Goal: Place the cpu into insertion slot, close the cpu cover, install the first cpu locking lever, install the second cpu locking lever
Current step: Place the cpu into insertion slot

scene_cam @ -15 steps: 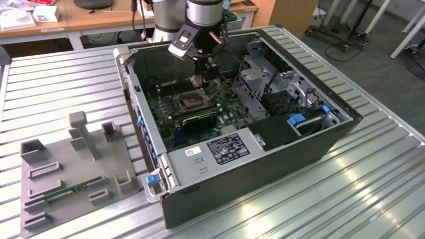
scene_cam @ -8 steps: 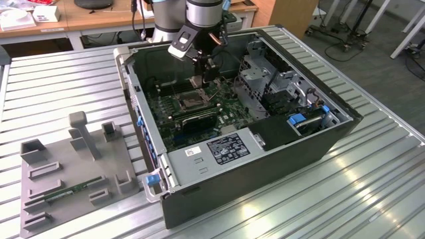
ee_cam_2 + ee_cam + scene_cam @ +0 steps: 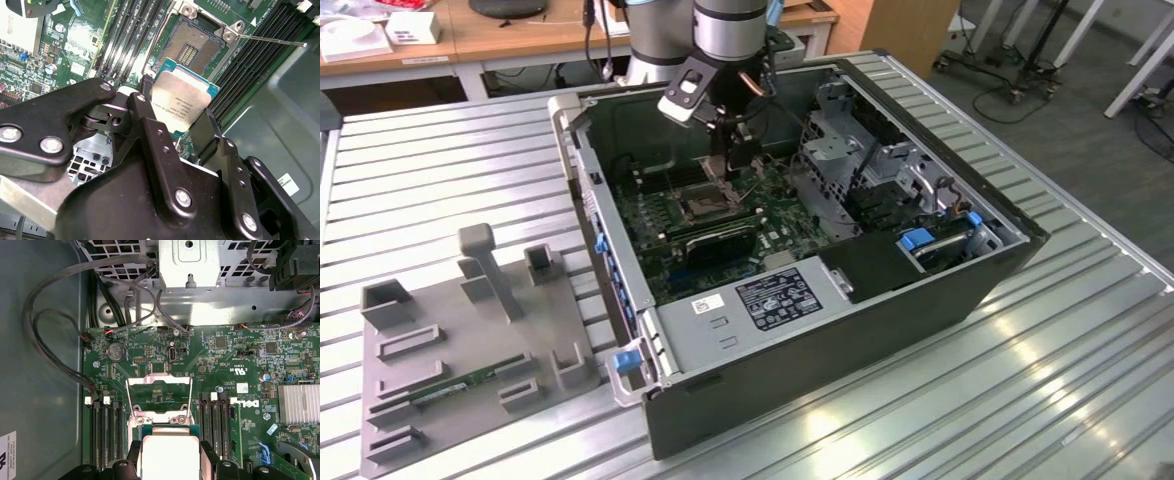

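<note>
You've got the cpu [image 3: 185, 97] pinched in the gripper [image 3: 170, 452], just by the empty socket [image 3: 192, 47]; cpu cover [image 3: 159, 381] up; locking lever [image 3: 270, 40] free; 0 of 4 steps done.

The claw [image 3: 175, 107] covers gripped edges of the cpu [image 3: 182, 95], and the cpu hides part of the insertion slot [image 3: 192, 47].

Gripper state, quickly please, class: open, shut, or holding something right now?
Gripper: shut on the cpu, which is not yet in the empty socket.
</note>
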Tool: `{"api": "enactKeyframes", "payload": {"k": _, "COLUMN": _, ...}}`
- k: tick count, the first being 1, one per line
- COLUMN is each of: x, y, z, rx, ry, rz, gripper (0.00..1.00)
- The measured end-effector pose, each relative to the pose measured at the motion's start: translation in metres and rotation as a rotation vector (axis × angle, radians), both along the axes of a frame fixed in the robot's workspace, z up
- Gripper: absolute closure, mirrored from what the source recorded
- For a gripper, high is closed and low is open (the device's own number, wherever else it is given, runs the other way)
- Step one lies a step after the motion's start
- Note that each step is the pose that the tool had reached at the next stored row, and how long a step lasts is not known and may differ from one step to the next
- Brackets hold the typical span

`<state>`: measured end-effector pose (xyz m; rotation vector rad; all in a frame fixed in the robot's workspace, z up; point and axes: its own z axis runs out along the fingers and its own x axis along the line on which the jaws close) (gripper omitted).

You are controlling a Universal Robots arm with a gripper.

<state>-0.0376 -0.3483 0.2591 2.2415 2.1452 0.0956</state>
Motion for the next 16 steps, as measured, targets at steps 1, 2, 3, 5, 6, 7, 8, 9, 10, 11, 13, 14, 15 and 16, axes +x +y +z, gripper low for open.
{"api": "enactKeyframes", "payload": {"k": 1, "x": 0.0, "y": 0.0, "z": 0.0, "rx": 0.0, "ry": 0.0, "rz": 0.0, "gripper": 0.46}}
{"api": "enactKeyframes", "payload": {"k": 2, "x": 0.0, "y": 0.0, "z": -0.0001, "rx": 0.0, "ry": 0.0, "rz": 0.0, "gripper": 0.46}}
{"api": "enactKeyframes", "payload": {"k": 3, "x": 0.0, "y": 0.0, "z": -0.0001, "rx": 0.0, "ry": 0.0, "rz": 0.0, "gripper": 0.46}}
{"api": "enactKeyframes", "payload": {"k": 5, "x": 0.0, "y": 0.0, "z": -0.0002, "rx": -0.0001, "ry": 0.0, "rz": 0.0, "gripper": 0.46}}
{"api": "enactKeyframes", "payload": {"k": 6, "x": 0.0, "y": 0.0, "z": -0.0002, "rx": -0.0001, "ry": 0.0, "rz": 0.0, "gripper": 0.46}}
{"api": "enactKeyframes", "payload": {"k": 7, "x": 0.0, "y": 0.0, "z": -0.0004, "rx": 0.0001, "ry": -0.0001, "rz": 0.0, "gripper": 0.46}}
{"api": "enactKeyframes", "payload": {"k": 8, "x": 0.0, "y": 0.0001, "z": -0.0009, "rx": 0.0005, "ry": -0.0003, "rz": 0.0, "gripper": 0.46}}
{"api": "enactKeyframes", "payload": {"k": 9, "x": 0.0, "y": 0.0, "z": -0.0015, "rx": 0.0004, "ry": -0.0002, "rz": 0.0, "gripper": 0.46}}
{"api": "enactKeyframes", "payload": {"k": 10, "x": -0.0001, "y": 0.0, "z": -0.0023, "rx": 0.0, "ry": 0.0, "rz": 0.0, "gripper": 0.46}}
{"api": "enactKeyframes", "payload": {"k": 11, "x": -0.0005, "y": 0.0, "z": -0.0035, "rx": 0.0, "ry": -0.0001, "rz": 0.0, "gripper": 0.46}}
{"api": "enactKeyframes", "payload": {"k": 13, "x": -0.002, "y": 0.0001, "z": -0.0057, "rx": 0.0, "ry": -0.0001, "rz": 0.0, "gripper": 0.46}}
{"api": "enactKeyframes", "payload": {"k": 14, "x": -0.0034, "y": 0.0001, "z": -0.0069, "rx": 0.0, "ry": -0.0001, "rz": 0.0, "gripper": 0.46}}
{"api": "enactKeyframes", "payload": {"k": 15, "x": -0.005, "y": 0.0002, "z": -0.0081, "rx": -0.0001, "ry": -0.0001, "rz": 0.0, "gripper": 0.46}}
{"api": "enactKeyframes", "payload": {"k": 16, "x": -0.0068, "y": 0.0003, "z": -0.0095, "rx": 0.0, "ry": -0.0001, "rz": 0.0, "gripper": 0.46}}
